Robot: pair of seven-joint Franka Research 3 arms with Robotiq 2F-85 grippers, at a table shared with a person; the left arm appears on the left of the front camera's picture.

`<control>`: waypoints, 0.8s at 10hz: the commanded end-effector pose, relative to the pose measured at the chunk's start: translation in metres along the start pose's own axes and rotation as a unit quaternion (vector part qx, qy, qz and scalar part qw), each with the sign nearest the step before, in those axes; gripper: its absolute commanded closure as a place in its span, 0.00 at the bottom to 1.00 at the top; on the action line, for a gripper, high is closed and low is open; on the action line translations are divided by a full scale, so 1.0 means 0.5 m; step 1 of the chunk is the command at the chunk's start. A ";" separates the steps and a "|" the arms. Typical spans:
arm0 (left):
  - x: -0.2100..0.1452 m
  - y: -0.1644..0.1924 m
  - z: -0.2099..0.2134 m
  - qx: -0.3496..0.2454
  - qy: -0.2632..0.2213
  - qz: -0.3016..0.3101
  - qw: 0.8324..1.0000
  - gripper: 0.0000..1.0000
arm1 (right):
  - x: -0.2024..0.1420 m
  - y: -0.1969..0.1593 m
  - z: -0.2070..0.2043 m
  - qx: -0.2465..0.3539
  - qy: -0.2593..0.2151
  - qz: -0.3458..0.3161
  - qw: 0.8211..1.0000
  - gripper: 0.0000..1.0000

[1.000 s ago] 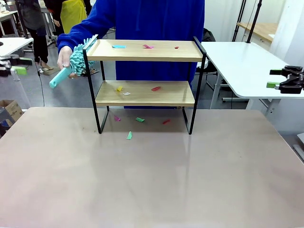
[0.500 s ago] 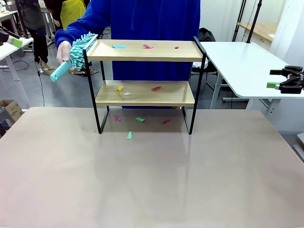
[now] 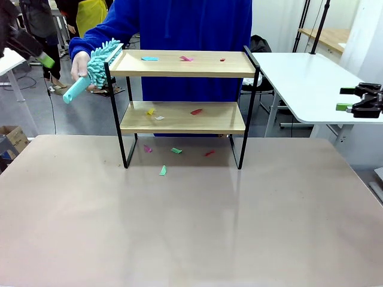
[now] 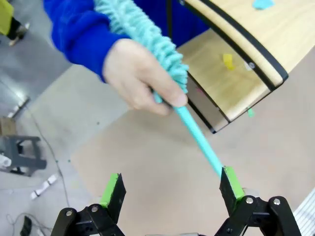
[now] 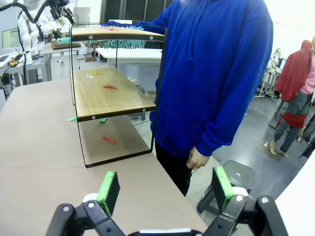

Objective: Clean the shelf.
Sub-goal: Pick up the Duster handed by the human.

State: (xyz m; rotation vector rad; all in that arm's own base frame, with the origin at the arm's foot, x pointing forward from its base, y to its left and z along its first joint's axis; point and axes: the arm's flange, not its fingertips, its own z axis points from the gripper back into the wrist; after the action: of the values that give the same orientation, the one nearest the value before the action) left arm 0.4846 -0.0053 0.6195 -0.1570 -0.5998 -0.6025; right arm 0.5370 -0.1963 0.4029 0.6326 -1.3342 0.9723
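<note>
Where the broad counter (image 3: 191, 227) reaches its twelve o'clock edge, the shelf (image 3: 182, 113) stands in front of the person (image 3: 191, 24). Both of its wooden boards bear coloured paper scraps (image 3: 195, 111), and more lie on the counter under the frame, toward its six o'clock. At the shelf's ten o'clock corner the person's hand (image 4: 142, 78) holds a teal chenille duster (image 4: 147, 39). Its handle slants toward the left jaws, which stand wide with nothing between them. The handle's tip sits just beside one green pad (image 4: 231, 183). Off the shelf's end, the right jaws gape wide and empty too. I judge this to be the handover step, with no sweeping done yet. Next, the left jaws need the handle centred between the pads, below the person's fingers, before closing.
</note>
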 end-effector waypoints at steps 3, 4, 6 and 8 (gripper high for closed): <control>-0.006 0.034 0.030 0.004 -0.013 -0.005 1.000 0.00 | 0.004 0.001 -0.003 0.001 -0.001 0.002 1.000 0.00; 0.000 0.009 0.004 -0.004 -0.007 0.001 1.000 0.00 | 0.004 0.001 -0.003 0.001 -0.001 0.002 1.000 0.00; -0.007 -0.074 0.008 0.048 -0.018 0.029 0.998 0.00 | 0.004 0.001 -0.003 0.001 -0.001 0.002 1.000 0.00; 0.002 -0.130 -0.002 0.111 -0.019 0.078 0.991 0.00 | 0.004 0.001 -0.003 0.001 -0.001 0.002 1.000 0.00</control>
State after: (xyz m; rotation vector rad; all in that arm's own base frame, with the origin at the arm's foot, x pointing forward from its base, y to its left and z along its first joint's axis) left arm 0.4608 -0.0463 0.6234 -0.0955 -0.6753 -0.4784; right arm 0.5371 -0.1961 0.4027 0.6332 -1.3341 0.9725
